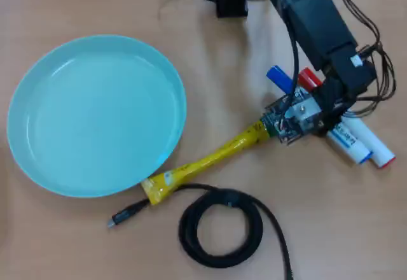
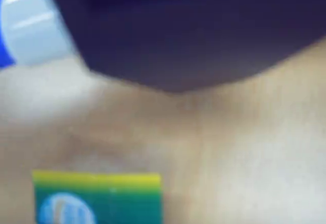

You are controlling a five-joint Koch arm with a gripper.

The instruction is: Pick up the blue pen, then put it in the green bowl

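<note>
Progress check from my end: pick not confirmed, place not started.

Bowl (image 1: 95, 114) sits empty on the left of the bench (image 1: 331, 229) in the overhead view. Nothing in it.

Blue pen (image 1: 348, 141) lies on the bench at right, side by side with the red pen (image 1: 375, 147), the two touching or nearly so. Both run diagonally under the arm's head; I see the blue cap up-left of the head and the blue end down-right of it. So the pen looks flat on the bench, not lifted, as far as I can judge.

Gripper (image 1: 318, 105) is right over the middle of both pens. Its body hides the fingers in the overhead view, and the wrist view is a blur: dark mass on top, a white-and-blue bit at top left that is likely the blue pen (image 2: 30, 28). I can't tell whether the fingers are spread or pinching anything.

Yellow packet (image 1: 203, 162) lies between the bowl and the gripper, one end by the bowl rim. Coiled cable (image 1: 219, 229) is below it, clear of the pens.

Left to do: confirm grasp on the blue pen only, lift, carry left over the packet, drop in the bowl. My worry is grabbing the red pen too.
</note>
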